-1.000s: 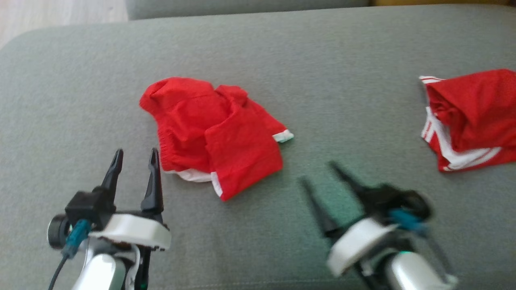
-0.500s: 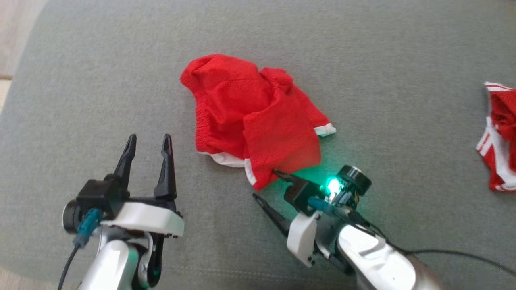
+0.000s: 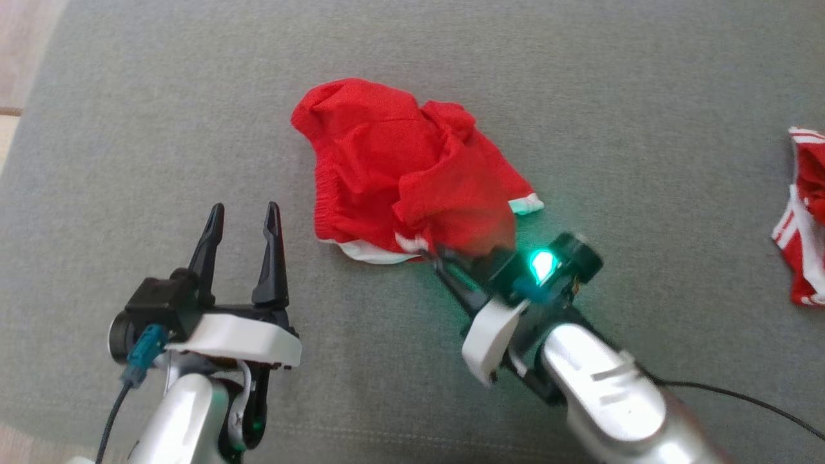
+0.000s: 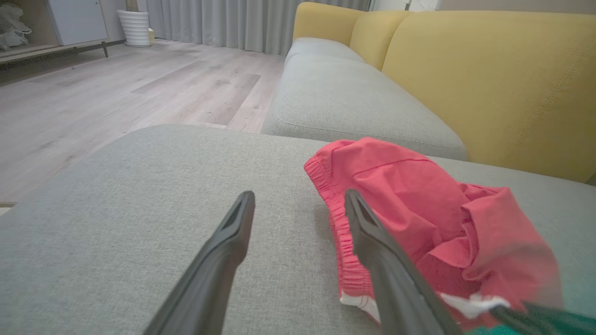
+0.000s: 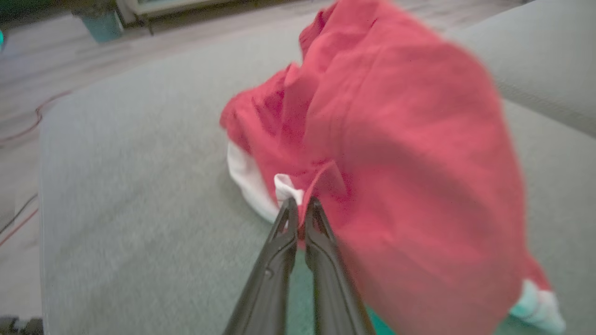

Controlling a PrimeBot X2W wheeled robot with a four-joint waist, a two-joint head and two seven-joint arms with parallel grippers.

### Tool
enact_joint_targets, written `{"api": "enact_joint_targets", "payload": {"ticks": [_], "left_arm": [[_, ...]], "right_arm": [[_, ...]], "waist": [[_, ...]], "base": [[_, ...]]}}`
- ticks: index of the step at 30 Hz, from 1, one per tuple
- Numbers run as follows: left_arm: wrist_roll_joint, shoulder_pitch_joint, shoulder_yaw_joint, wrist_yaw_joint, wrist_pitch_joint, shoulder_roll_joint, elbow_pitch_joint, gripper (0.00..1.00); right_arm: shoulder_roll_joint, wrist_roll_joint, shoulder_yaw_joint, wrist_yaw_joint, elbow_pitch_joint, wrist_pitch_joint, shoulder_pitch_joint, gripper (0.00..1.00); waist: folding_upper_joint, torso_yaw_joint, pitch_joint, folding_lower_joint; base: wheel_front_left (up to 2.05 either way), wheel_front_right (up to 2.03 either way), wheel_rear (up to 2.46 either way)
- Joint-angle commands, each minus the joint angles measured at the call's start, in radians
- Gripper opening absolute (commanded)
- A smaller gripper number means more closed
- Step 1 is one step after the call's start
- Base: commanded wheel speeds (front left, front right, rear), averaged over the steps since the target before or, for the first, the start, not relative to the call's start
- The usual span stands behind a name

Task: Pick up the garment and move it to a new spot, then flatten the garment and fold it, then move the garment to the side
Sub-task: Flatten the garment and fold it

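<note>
The garment (image 3: pixel 399 174) is a crumpled red pair of shorts with white trim, lying on the grey sofa cushion (image 3: pixel 580 96). My right gripper (image 3: pixel 438 254) is shut on the garment's near hem, and the pinched red and white cloth (image 5: pixel 300 195) bunches up at the fingertips (image 5: pixel 287 209). My left gripper (image 3: pixel 243 222) stands open to the left of the garment, nothing between its fingers (image 4: pixel 233 232). In the left wrist view the garment's elastic waistband (image 4: pixel 342 232) lies just left of the right finger.
A second red garment with white stripes (image 3: pixel 802 219) lies at the right edge of the cushion. A black cable (image 3: pixel 741 399) trails from my right arm. A yellow sofa back (image 4: pixel 489 79) and another grey seat (image 4: pixel 354 97) stand behind; wooden floor (image 4: pixel 116 93) lies to the left.
My right gripper has moved down to the garment's near hem and shut on it, lifting and bunching the cloth. The head camera shifted. The left gripper stays open.
</note>
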Motion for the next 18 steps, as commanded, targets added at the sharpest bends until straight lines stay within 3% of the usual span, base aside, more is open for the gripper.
{"api": "enact_joint_targets", "payload": {"ticks": [1, 8, 9, 11, 16, 17, 18], "left_arm": [[0.004, -0.027, 0.045, -0.004, -0.011, 0.012, -0.028, 1.0], [0.015, -0.031, 0.051, -0.011, -0.012, 0.016, -0.028, 1.0], [0.015, -0.031, 0.051, -0.011, -0.012, 0.016, -0.028, 1.0], [0.017, -0.034, 0.049, -0.013, -0.012, 0.014, -0.028, 1.0], [0.022, -0.038, 0.042, -0.018, -0.012, 0.012, -0.025, 1.0], [0.023, -0.039, 0.041, -0.018, -0.012, 0.013, -0.023, 1.0], [0.024, -0.04, 0.04, -0.019, -0.012, 0.013, -0.021, 1.0]], "right_arm": [[0.027, 0.023, -0.016, 0.007, -0.073, -0.022, 0.001, 0.0], [0.028, 0.076, -0.248, 0.007, -0.216, -0.011, 0.06, 0.0], [0.028, 0.076, -0.248, 0.007, -0.216, -0.011, 0.06, 0.0], [0.029, 0.104, -0.341, 0.007, -0.227, -0.01, 0.079, 0.0], [0.029, 0.276, -0.528, 0.007, -0.16, -0.009, 0.102, 0.0], [0.029, 0.31, -0.557, 0.007, -0.132, -0.011, 0.102, 0.19], [0.029, 0.356, -0.579, 0.007, -0.102, -0.013, 0.1, 0.6]], "waist": [[0.0, -0.014, -0.003, 0.0], [0.0, -0.056, -0.009, 0.0], [0.0, -0.056, -0.009, 0.0], [0.0, -0.06, -0.008, 0.0], [0.0, -0.065, -0.003, 0.0], [0.0, -0.066, -0.001, 0.0], [0.0, -0.067, 0.0, 0.0]], "base": [[0.0, 0.0, 0.0], [0.0, 0.0, 0.0], [0.0, 0.0, 0.0], [0.0, 0.0, 0.0], [0.0, 0.0, 0.0], [0.0, 0.0, 0.0], [0.0, 0.0, 0.0]]}}
